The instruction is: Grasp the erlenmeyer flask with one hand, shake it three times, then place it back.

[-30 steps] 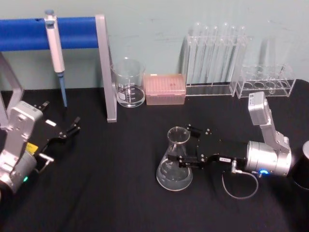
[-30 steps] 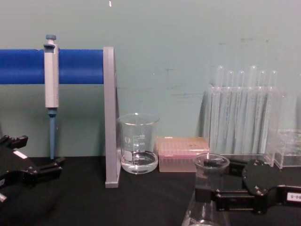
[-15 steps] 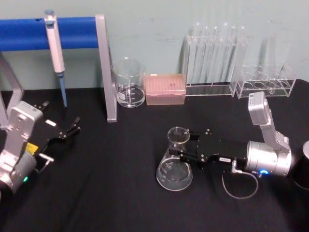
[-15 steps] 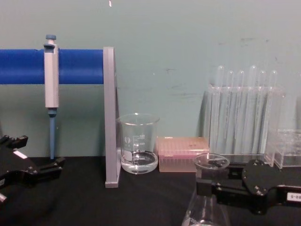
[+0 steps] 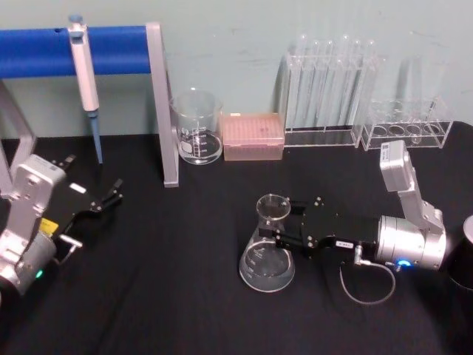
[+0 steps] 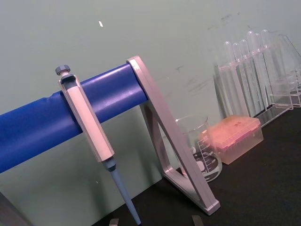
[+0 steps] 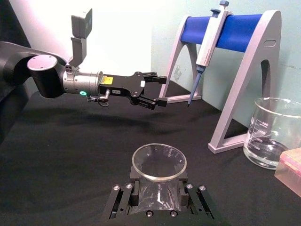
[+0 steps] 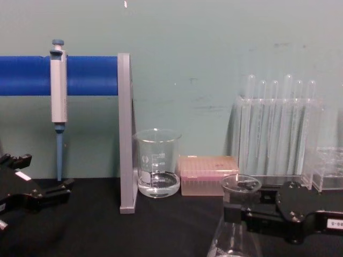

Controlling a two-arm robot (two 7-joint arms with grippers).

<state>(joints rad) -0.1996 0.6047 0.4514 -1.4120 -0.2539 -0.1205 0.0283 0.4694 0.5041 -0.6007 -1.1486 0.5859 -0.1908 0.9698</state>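
The erlenmeyer flask [image 5: 267, 253] is clear glass and stands upright on the black cloth, right of centre. My right gripper [image 5: 283, 228] reaches in from the right and is shut on its neck just below the flared rim. In the right wrist view the flask [image 7: 159, 165] rim sits between the black jaws of the right gripper [image 7: 159, 201], which press on both sides of the neck. From the chest view the flask [image 8: 235, 236] neck shows at the lower right with the right gripper [image 8: 239, 213] clamped on it. My left gripper [image 5: 112, 194] rests open at the left, far from the flask.
A glass beaker [image 5: 197, 136] with some liquid, a pink tip box [image 5: 253, 136] and two clear test tube racks [image 5: 329, 92] line the back wall. A pipette [image 5: 85, 70] hangs on a blue stand [image 5: 161, 103] at back left. A black cylinder [image 5: 465, 253] sits at the right edge.
The right gripper's fingers stood spread on either side of the flask neck a second ago and have closed on it. The flask and the left arm have not moved.
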